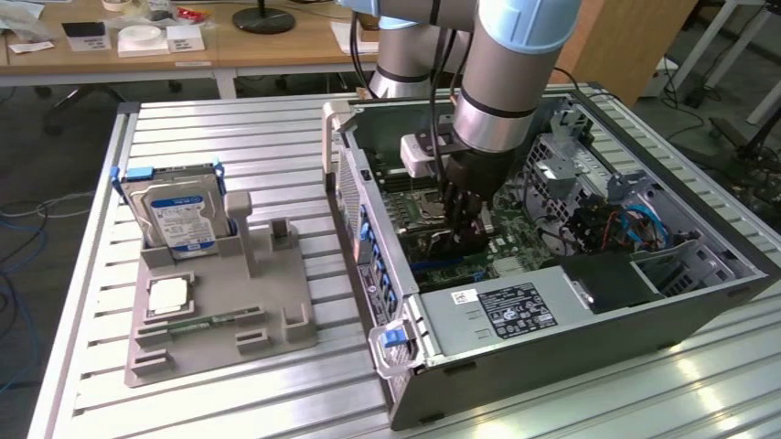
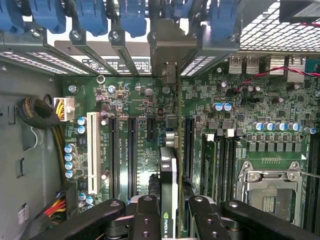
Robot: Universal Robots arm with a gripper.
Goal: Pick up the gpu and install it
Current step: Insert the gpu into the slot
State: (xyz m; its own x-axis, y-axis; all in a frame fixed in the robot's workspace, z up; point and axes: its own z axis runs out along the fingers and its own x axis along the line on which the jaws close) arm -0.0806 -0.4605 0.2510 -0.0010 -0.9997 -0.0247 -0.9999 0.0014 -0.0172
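Right now, clamped on the gpu (image 2: 168, 165), a thin green circuit-board card with a black cooler on one face and a silver metal end bracket, between the two black fingers (image 2: 145, 217) of the black gripper (image 2: 170, 212). Held edge-on, down inside the open grey tower computer case (image 1: 586, 361), close above the green motherboard (image 2: 145, 100).

Sits directly ahead of the gripper, not off to a side. Lies with its long axis running from the fingers straight towards the case's rear wall, silver bracket up against the slot covers under the blue plastic latches (image 2: 132, 20). Runs parallel to the long expansion slots, as far as can be judged. Cannot tell whether seated or merely hovering, with the slot beneath hidden by the card's own edge. Likely hinges on exactly that: edge over slot, bracket into the rear opening.

Counted: one arm, one gripper, one gpu. Beside the card, one long white slot (image 2: 92, 150), two long black slots (image 2: 132, 155), one short black slot (image 2: 149, 127); on the other side, one empty silver-framed processor socket (image 2: 272, 185). Outside the case, on a grey plastic parts holder (image 1: 274, 329) towards the exterior view's left, one silver hard drive with a blue-white label (image 1: 181, 219) and one narrow green memory stick (image 1: 201, 322).
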